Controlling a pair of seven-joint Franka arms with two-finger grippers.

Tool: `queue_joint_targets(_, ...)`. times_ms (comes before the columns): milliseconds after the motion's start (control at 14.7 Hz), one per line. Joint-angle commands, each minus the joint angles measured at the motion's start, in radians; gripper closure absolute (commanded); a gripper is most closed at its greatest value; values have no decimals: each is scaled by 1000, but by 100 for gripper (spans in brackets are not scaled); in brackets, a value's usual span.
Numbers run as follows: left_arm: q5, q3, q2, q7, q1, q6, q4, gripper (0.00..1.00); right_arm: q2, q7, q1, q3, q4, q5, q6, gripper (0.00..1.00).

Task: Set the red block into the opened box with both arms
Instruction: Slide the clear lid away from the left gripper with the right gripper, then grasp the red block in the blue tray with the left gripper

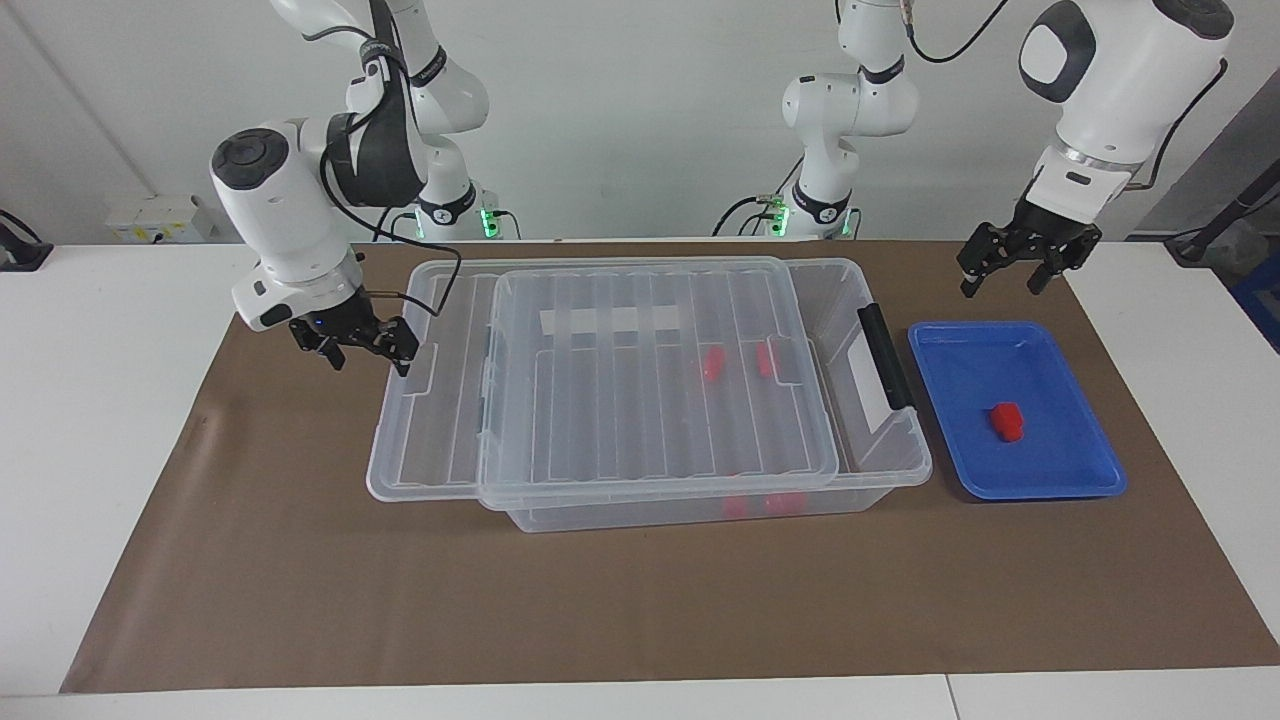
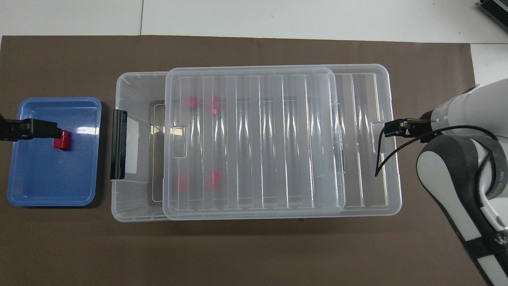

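Observation:
One red block [image 1: 1007,421] [image 2: 62,142] lies in the blue tray [image 1: 1040,490] [image 2: 51,200]. The clear box [image 1: 880,470] [image 2: 131,87] stands beside the tray, at mid-table. Its ribbed lid [image 1: 600,400] [image 2: 281,139] sits slid toward the right arm's end, so the end at the black handle [image 1: 885,355] [image 2: 118,145] is uncovered. Several more red blocks [image 1: 711,364] [image 2: 193,102] show blurred through the lid. My right gripper [image 1: 372,342] [image 2: 397,128] is open, one fingertip hooked on the lid's overhanging end. My left gripper [image 1: 1015,275] [image 2: 51,130] hangs open above the tray.
A brown mat [image 1: 300,580] [image 2: 254,254] covers the table under the box and tray. The lid overhangs the mat at the right arm's end of the box. A black cable [image 2: 381,159] loops from the right wrist over the lid's end.

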Motion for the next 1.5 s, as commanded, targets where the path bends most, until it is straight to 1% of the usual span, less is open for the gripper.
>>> queue_joint_targets(0,-9,10,-26,-10,-8,-7,-24,0,-28,-61,-49,5,-28,10,-9,1)
queue_joint_targets(273,-9,10,-26,-8,-8,-5,-24,0,-27,-173,-110,5,-28,10,-1,1)
queue_joint_targets(614,-9,10,-26,-8,-8,-5,-24,0,-27,-178,-165,5,-28,10,-9,1)
queue_joint_targets(819,-9,10,-26,-8,-8,-7,-23,0,-27,-179,-175,3,-28,10,-9,1)
queue_joint_targets(1024,-9,11,-28,-10,-2,-47,-23,0,-27,-181,-181,3,-26,7,-9,1)
queue_joint_targets(1160,12,13,-29,-10,3,-19,-39,0,-27,-178,-176,3,-14,2,-10,0)
queue_joint_targets(1228,33,11,-31,-3,24,14,-44,0,-27,-173,-169,3,-3,-5,-15,0)
queue_joint_targets(1297,35,10,-32,3,70,72,-64,0,-28,-170,-165,5,15,-7,-38,0)
queue_joint_targets(1433,35,11,-29,65,115,195,-134,0,-34,-167,-162,14,63,-7,-102,0)
